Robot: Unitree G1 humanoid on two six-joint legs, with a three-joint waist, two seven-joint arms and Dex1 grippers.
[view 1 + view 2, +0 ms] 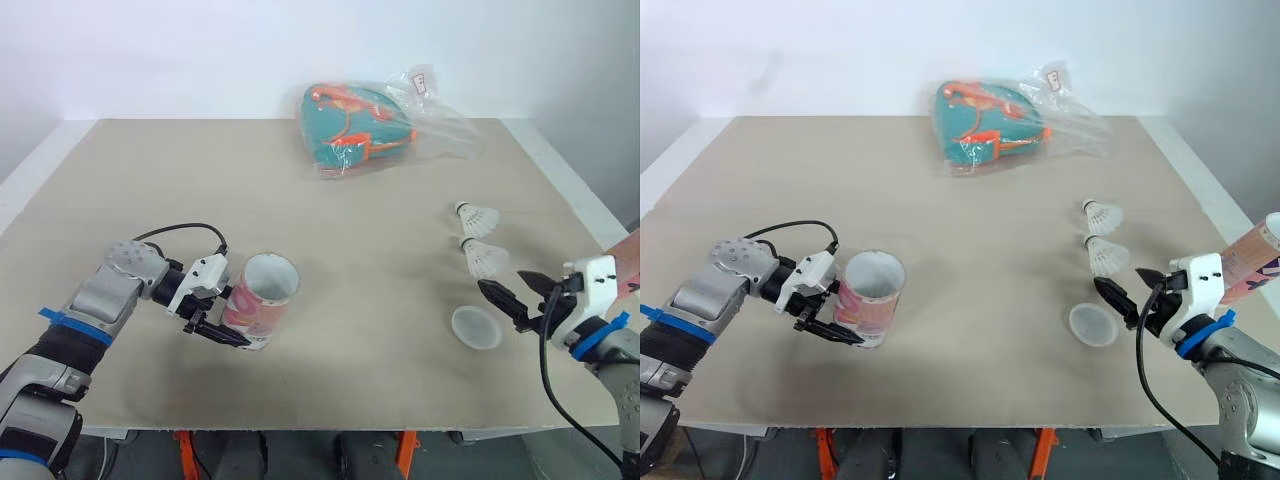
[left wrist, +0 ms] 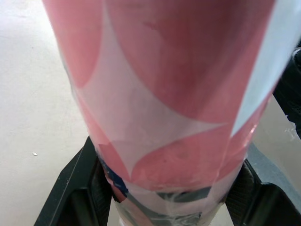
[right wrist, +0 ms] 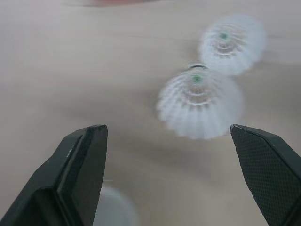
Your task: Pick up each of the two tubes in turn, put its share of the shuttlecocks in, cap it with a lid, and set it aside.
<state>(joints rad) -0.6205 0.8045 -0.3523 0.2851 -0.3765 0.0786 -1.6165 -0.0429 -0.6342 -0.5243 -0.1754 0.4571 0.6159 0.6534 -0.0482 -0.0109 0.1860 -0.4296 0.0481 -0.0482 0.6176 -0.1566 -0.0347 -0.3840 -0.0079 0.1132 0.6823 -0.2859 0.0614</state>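
A pink and white tube (image 1: 262,300) stands mouth-up at the table's front left, with my left gripper (image 1: 222,315) shut on its lower part; the left wrist view has its wall (image 2: 164,94) close up between the black fingers (image 2: 77,188). Two white shuttlecocks (image 1: 477,217) (image 1: 485,259) lie at the right, also ahead of the right wrist camera (image 3: 200,101) (image 3: 230,42). A translucent lid (image 1: 476,327) lies in front of them. My right gripper (image 1: 512,294) is open, just right of the lid and near the closer shuttlecock. A second tube (image 1: 1252,255) pokes in at the right edge.
A teal and orange bag in clear plastic wrap (image 1: 372,128) lies at the back centre of the beige table (image 1: 330,230). The table's front edge (image 1: 300,432) runs close below both arms.
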